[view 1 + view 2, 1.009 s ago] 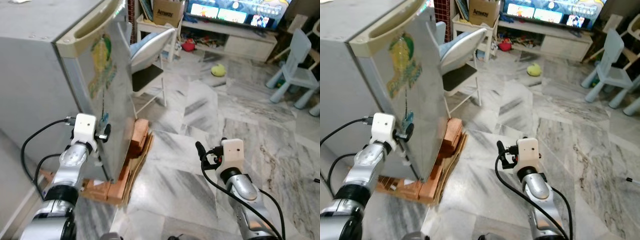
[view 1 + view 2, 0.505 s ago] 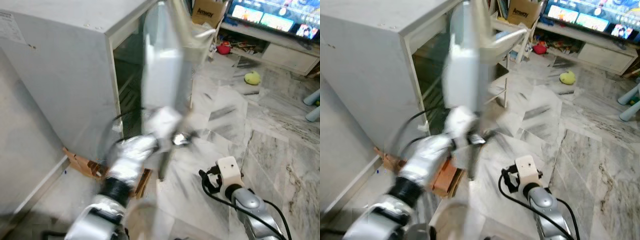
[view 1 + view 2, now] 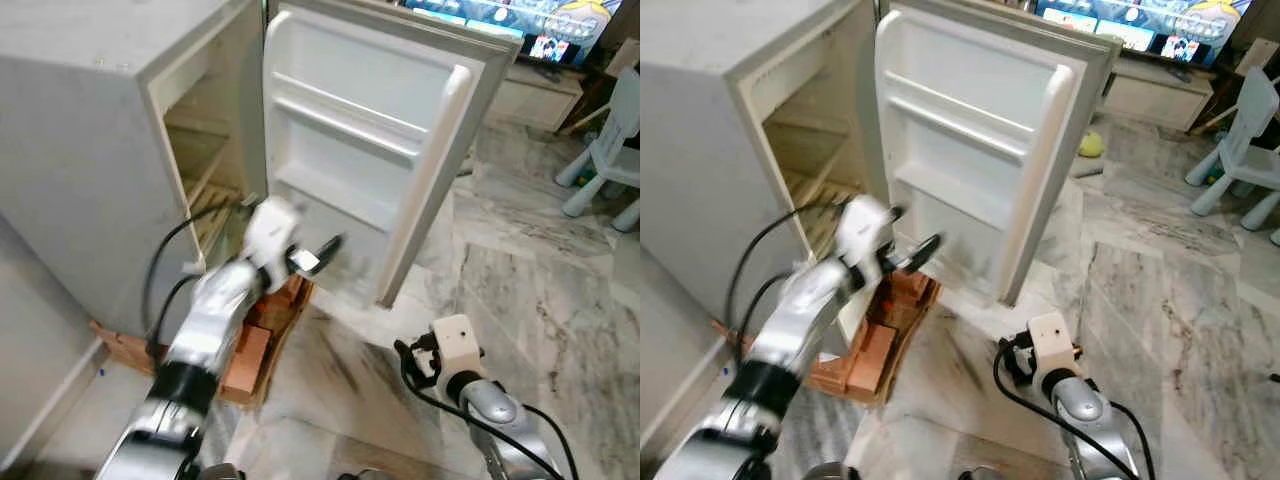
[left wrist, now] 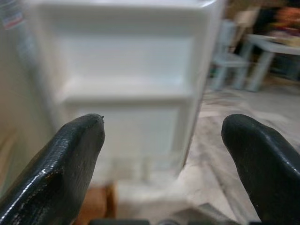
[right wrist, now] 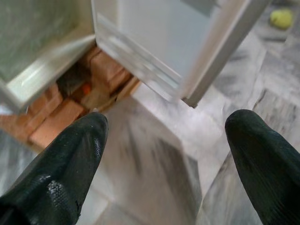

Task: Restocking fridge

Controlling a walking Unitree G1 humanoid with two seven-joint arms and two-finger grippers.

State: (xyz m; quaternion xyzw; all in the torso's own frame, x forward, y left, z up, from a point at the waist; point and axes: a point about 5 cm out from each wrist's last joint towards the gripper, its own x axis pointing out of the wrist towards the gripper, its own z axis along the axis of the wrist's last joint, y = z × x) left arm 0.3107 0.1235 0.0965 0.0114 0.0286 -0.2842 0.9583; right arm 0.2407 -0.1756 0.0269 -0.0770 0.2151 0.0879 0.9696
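Two eye views show the fridge standing on bricks, its door swung wide, left pincer near the door's lower shelf. Left wrist view: fingers spread before the door. Right wrist view: right pincer spread above the floor.

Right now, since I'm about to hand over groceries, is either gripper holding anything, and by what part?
Nothing is held. The left gripper is open facing the fridge door; the right gripper is open over the floor.
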